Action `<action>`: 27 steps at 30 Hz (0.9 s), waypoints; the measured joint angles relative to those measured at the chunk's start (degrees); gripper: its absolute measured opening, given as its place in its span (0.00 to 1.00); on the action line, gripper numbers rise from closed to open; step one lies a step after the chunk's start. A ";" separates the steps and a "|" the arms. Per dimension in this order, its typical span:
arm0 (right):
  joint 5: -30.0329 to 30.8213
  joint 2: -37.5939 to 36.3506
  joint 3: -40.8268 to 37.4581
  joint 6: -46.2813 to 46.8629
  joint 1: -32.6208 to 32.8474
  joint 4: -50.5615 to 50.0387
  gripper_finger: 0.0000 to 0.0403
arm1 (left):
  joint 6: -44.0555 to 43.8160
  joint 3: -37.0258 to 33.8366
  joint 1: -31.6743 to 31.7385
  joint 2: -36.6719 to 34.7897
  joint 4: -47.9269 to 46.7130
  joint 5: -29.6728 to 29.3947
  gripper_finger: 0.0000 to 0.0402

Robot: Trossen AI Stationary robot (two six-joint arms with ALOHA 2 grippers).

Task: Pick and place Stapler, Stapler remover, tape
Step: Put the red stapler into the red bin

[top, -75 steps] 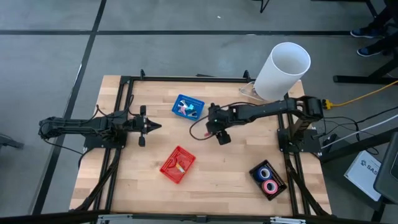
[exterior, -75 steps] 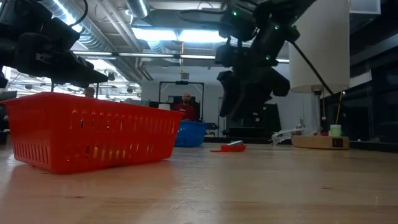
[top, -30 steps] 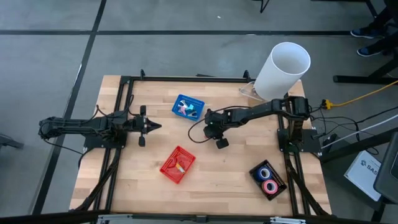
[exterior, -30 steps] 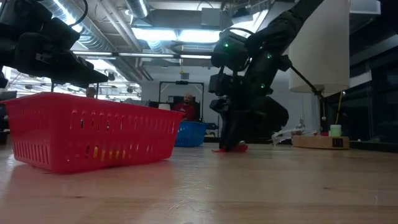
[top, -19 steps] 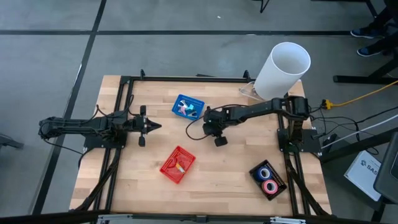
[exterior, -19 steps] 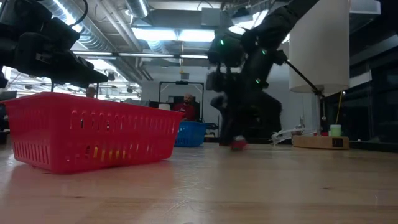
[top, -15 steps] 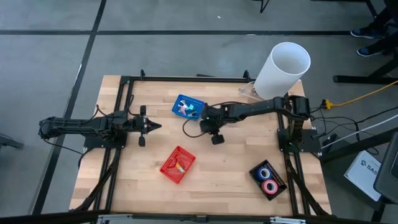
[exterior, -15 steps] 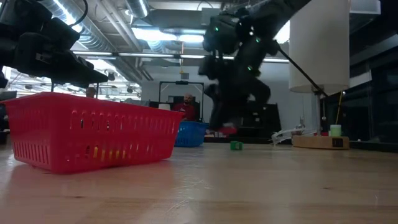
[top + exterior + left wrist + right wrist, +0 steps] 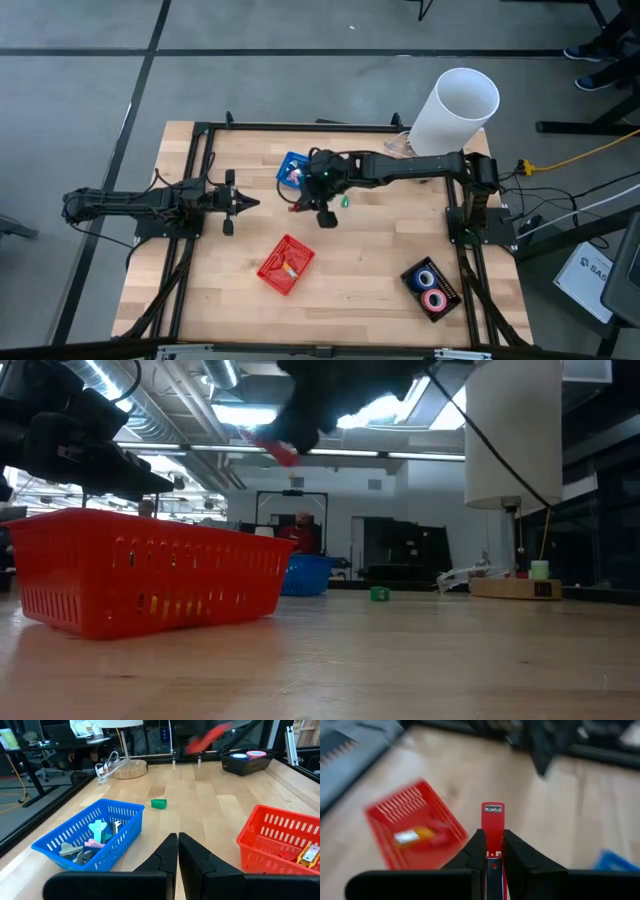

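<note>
A red stapler [image 9: 493, 827] hangs high above the table, seen in the low view [image 9: 280, 450] as a red blur, with my right gripper [image 9: 493, 837] shut on it. In the high view that gripper [image 9: 323, 212] is beside the blue basket [image 9: 303, 170]. The basket holds several small coloured pieces and a grey one [image 9: 70, 850]; whether that is the stapler remover I cannot tell. Blue and pink tape rolls [image 9: 431, 287] lie in a black basket at the near right. My left gripper [image 9: 250, 203] waits shut at the table's left, touching nothing. My right gripper pinches the red stapler's rear part [image 9: 493, 851] between its two fingers, which lie along the stapler's length. The stapler's front end with the metal mouth [image 9: 493, 808] sticks out past the fingertips. It is lifted clear of the table, slanting downward.
A red basket [image 9: 286, 264] with a yellow and silver item stands near the table's middle front. A small green piece [image 9: 343, 201] lies on the wood by the blue basket. A white lamp shade [image 9: 455, 112] on a wooden base stands at the far right.
My right gripper has risen from the table with the red stapler, lifting it clear. It has swung toward the table's left, to beside the blue basket, and tipped up nearer to level. The green piece stays on the wood where the gripper was.
</note>
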 joint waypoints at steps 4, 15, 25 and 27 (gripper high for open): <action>-2.61 -0.01 0.42 2.82 2.83 3.98 0.10 | 0.00 -0.01 -0.02 0.00 0.00 0.01 0.03; 2.79 1.19 0.49 14.30 11.10 11.15 0.10 | -0.01 0.01 -0.01 0.00 0.00 -0.01 0.02; 18.28 5.34 0.49 30.80 17.87 14.49 0.10 | -0.02 -0.01 0.00 0.00 -0.19 -0.01 0.02; 20.64 6.64 0.49 34.18 18.31 14.56 0.10 | -0.02 0.02 -0.02 0.07 0.08 0.01 0.02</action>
